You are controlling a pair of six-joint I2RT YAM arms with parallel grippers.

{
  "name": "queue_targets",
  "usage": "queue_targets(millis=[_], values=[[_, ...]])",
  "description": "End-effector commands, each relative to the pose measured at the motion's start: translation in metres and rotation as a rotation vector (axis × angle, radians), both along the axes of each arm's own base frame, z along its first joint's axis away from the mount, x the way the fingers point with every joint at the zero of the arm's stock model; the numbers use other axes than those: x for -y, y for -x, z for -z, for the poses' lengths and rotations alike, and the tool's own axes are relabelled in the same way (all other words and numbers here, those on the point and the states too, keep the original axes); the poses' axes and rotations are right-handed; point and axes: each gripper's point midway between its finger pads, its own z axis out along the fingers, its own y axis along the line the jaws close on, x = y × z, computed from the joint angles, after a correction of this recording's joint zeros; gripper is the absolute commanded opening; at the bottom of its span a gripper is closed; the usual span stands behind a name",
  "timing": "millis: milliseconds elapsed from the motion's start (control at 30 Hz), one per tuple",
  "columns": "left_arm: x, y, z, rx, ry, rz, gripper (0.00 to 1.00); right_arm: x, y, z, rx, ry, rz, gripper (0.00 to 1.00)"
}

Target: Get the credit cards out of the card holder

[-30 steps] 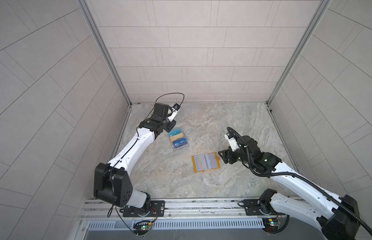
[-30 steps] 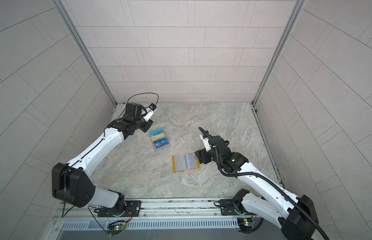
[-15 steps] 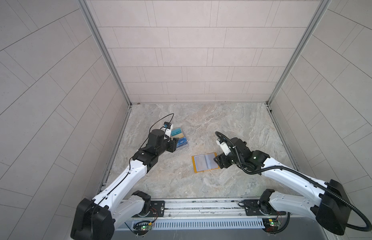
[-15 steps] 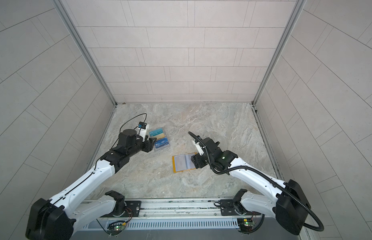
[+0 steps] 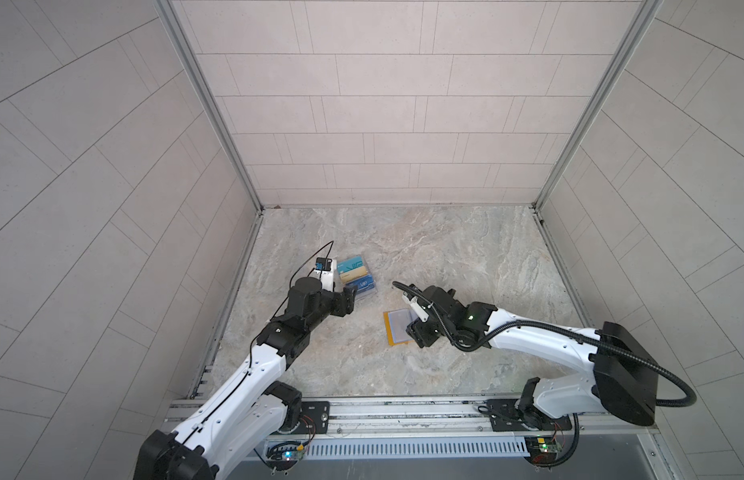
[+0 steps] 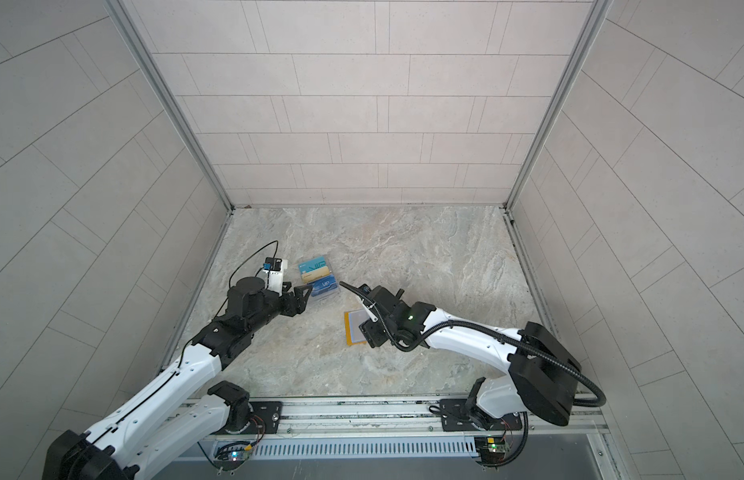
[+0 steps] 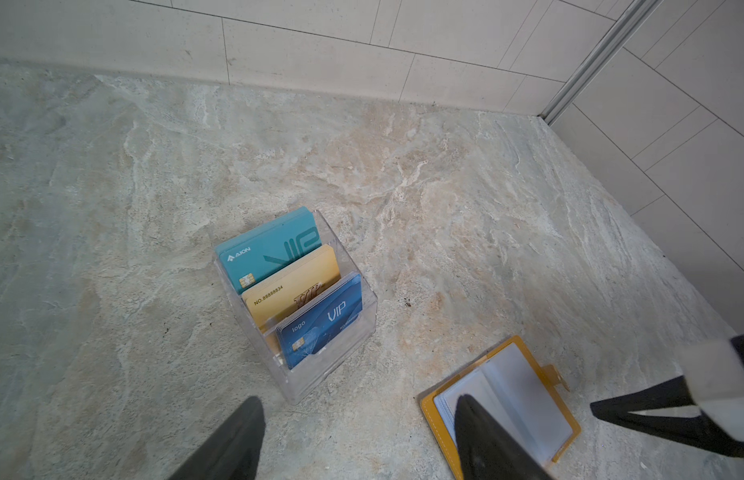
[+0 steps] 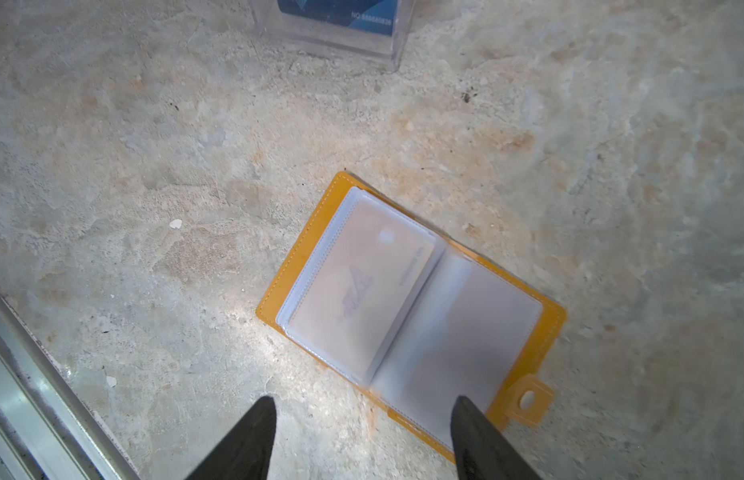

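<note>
The card holder (image 5: 397,328) (image 6: 354,328) (image 8: 407,307), a mustard-yellow wallet, lies open on the marble floor with its frosted sleeves up. A pale gold credit card (image 8: 357,286) shows through one sleeve. My right gripper (image 8: 364,400) (image 5: 420,334) hangs open over the wallet's near edge, one finger above a sleeve page and nothing between the jaws. My left gripper (image 7: 359,403) (image 5: 350,298) is open and empty, just in front and to the left of a clear stand. A gold card (image 7: 295,282) and a blue card (image 7: 324,320) stand in that stand.
The clear acrylic tiered stand (image 7: 320,374) (image 5: 357,278) (image 6: 320,279) is left of the wallet and also holds a teal card (image 7: 270,253). The metal base rail (image 5: 403,409) (image 8: 29,365) runs along the front. Tiled walls enclose the floor on three sides.
My left arm swung from behind the stand to its near side, and its jaws widened. My right gripper slid left over the wallet and its jaws narrowed slightly.
</note>
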Motion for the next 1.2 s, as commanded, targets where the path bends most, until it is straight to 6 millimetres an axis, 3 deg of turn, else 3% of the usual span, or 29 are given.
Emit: queue_targets(millis=[0, 400, 1167], values=[[-0.004, 0.004, 0.000, -0.004, 0.012, -0.019, 0.77, -0.013, -0.008, 0.000, 0.029, -0.016, 0.015, 0.67], [-0.007, 0.016, 0.011, -0.022, 0.031, -0.025, 0.82, -0.039, -0.003, 0.027, 0.028, 0.079, -0.071, 0.60], [-0.009, 0.021, 0.013, -0.036, 0.012, -0.018, 0.82, -0.027, -0.005, 0.064, 0.008, 0.203, -0.062, 0.49]])
